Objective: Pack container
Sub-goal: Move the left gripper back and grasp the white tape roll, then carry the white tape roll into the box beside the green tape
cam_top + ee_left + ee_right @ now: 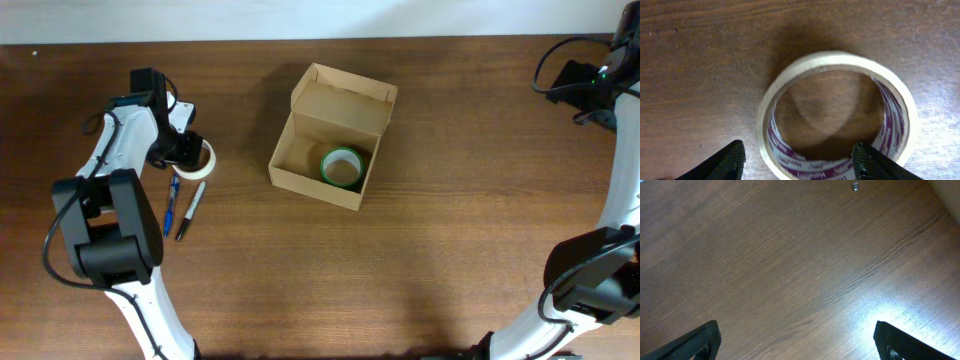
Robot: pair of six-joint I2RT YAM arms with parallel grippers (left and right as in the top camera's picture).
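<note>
The container point(312, 186), a tan cardboard box, stands open at the table's middle with its flap lid point(345, 100) tilted up at the back. A green tape roll point(341, 167) lies inside it. A cream tape roll with purple print on its core point(835, 62) lies flat on the table at the left point(205, 161). My left gripper point(800, 165) is open just above it point(185, 150); one finger is outside the ring's left wall and the other is over its hole. My right gripper point(797, 340) is open and empty over bare table at the far right point(572, 82).
A blue pen point(172, 205) and a black pen point(190, 212) lie side by side just in front of the cream roll. The wooden table's back edge point(320, 40) meets a white wall.
</note>
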